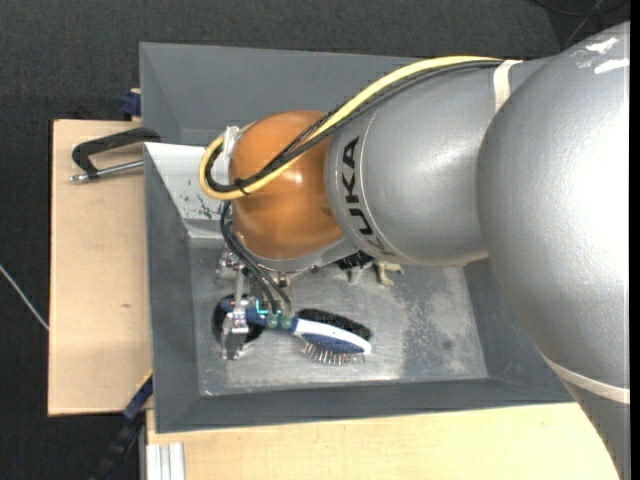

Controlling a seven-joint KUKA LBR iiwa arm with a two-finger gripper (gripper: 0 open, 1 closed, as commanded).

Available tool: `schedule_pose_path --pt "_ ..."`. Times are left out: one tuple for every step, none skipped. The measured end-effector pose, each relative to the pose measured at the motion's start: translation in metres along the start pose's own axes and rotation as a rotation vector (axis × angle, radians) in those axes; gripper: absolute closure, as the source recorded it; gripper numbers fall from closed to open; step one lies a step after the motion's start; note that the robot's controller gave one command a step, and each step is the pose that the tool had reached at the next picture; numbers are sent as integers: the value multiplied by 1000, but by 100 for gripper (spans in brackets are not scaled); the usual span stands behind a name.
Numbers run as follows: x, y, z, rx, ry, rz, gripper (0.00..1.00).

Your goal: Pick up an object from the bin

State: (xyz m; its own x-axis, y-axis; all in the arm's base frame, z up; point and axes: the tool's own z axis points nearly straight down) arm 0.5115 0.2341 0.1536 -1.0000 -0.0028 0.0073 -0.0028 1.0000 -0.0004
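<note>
A: Front of the bin first, what do we have?
B: A brush (332, 336), blue and white with dark bristles. It lies flat on the bin (440, 333) floor near the front wall, left of middle, roughly along that wall.
A: Gripper?
B: The gripper (236, 334) is low in the front-left corner, right at the brush's left end. We can't tell if it touches.
A: Jaws?
B: We cannot tell, since wrist hardware and wires hide them. We don't see the brush between them, so we don't mark it held.
A: Further back?
B: The orange cover (285, 188) sits above the gripper, over the left-middle floor, with yellow and black cables (300, 143) looped across it. The grey arm (450, 168) comes in from the right and covers the bin's right rear.
A: Anything else?
B: We see small dark bits (365, 266) mid-floor at the arm's edge, too hidden to name. In the far-left corner a white sheet (185, 183) lies against the left wall, partly behind the cover.
</note>
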Motion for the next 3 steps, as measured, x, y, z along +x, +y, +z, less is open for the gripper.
schedule_pose_path --pt "-11 -46 83 -4 -13 -17 0" --pt "-13 -44 79 -7 -21 -19 100" --pt "2 -98 -66 0 -19 -342 100"
